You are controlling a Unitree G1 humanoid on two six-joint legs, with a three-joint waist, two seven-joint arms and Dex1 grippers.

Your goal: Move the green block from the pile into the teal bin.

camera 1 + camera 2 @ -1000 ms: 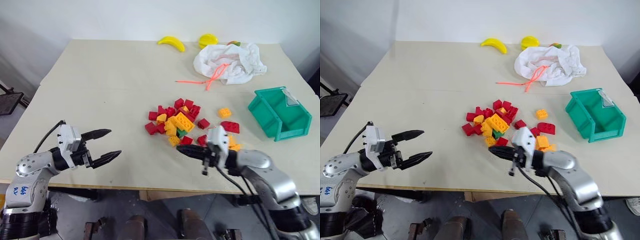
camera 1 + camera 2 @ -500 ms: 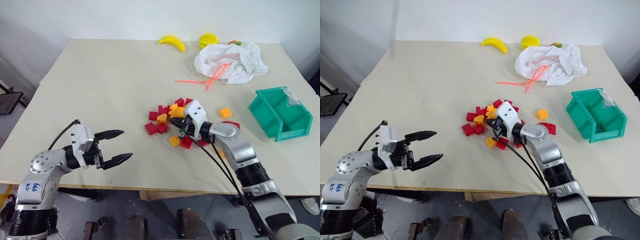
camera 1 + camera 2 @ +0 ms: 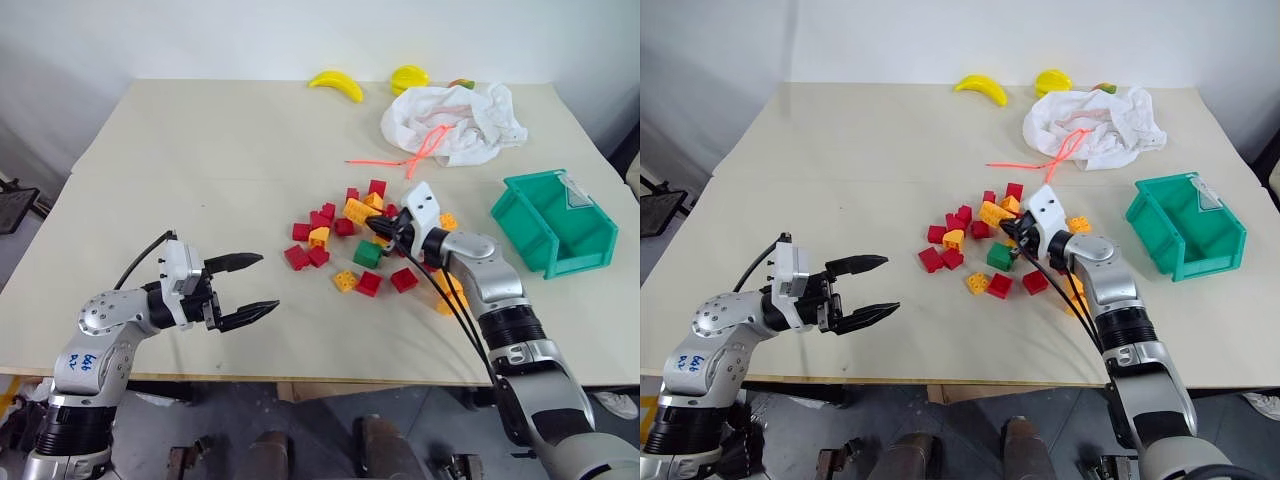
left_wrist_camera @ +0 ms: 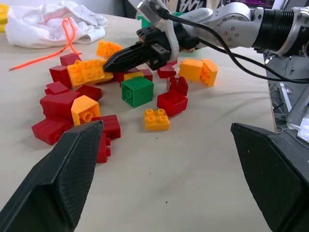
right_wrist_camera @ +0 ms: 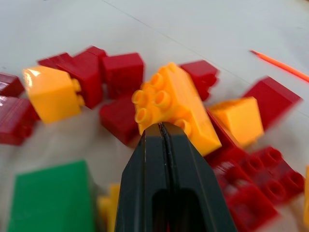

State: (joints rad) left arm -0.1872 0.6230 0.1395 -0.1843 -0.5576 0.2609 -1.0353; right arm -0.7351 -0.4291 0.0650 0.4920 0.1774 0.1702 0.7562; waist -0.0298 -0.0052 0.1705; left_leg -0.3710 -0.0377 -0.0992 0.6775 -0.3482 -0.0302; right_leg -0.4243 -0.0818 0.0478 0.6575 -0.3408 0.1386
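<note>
1. Nearest the robot, the left gripper (image 3: 250, 285) has drifted a little toward the middle of the pale wooden table (image 3: 200, 170); its two black fingers stand wide apart and empty, well short of the bricks

2. The loose pile of small red and yellow-orange studded plastic bricks (image 3: 345, 235) is more spread out than a second ago: the cluster has been raked apart and several red and orange pieces now lie singly at its near edge

3. That scattering has uncovered the small green studded plastic block (image 3: 367, 253), which was half buried and now sits in the open on the table, its top free

4. The right gripper (image 3: 378, 226) has swept forward through the pile; its fingers are pressed together on nothing, the tip against a long yellow-orange brick (image 5: 176, 108), just beyond the green block

5. Judged from this, the clearing is done but the grasp is not: the right fingers must part before they can grip anything

6. Farther right, well apart from the pile, the teal rectangular plastic bin (image 3: 553, 222) stands empty
</note>
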